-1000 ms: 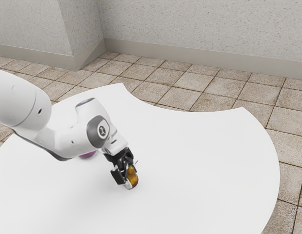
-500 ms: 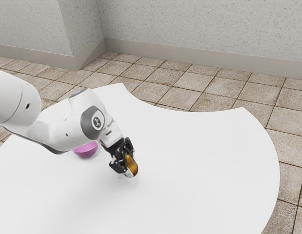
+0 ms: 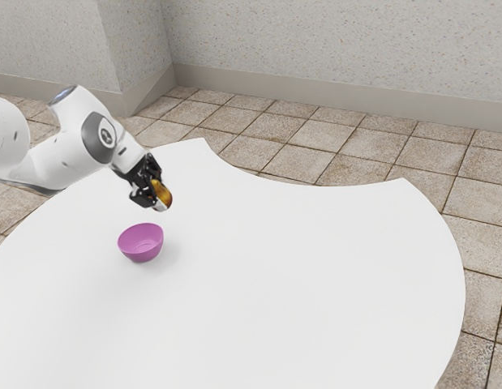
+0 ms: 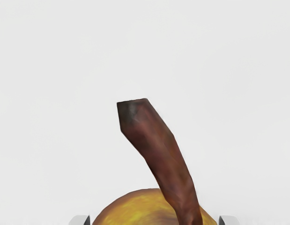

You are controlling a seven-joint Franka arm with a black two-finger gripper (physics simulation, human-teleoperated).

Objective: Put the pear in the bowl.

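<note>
Pear (image 3: 164, 197), golden-brown and stemmed, hangs clenched in the black claw (image 3: 158, 194), likely high to clear the round purple bowl (image 3: 141, 254).

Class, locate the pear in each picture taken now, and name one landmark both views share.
Exterior view: the pear is left of centre, held in the gripper, higher in the picture than the purple bowl.
Wrist view: its body meets the lower edge, its stem reaching mid-picture.
Shared landmark: the white tabletop.
</note>
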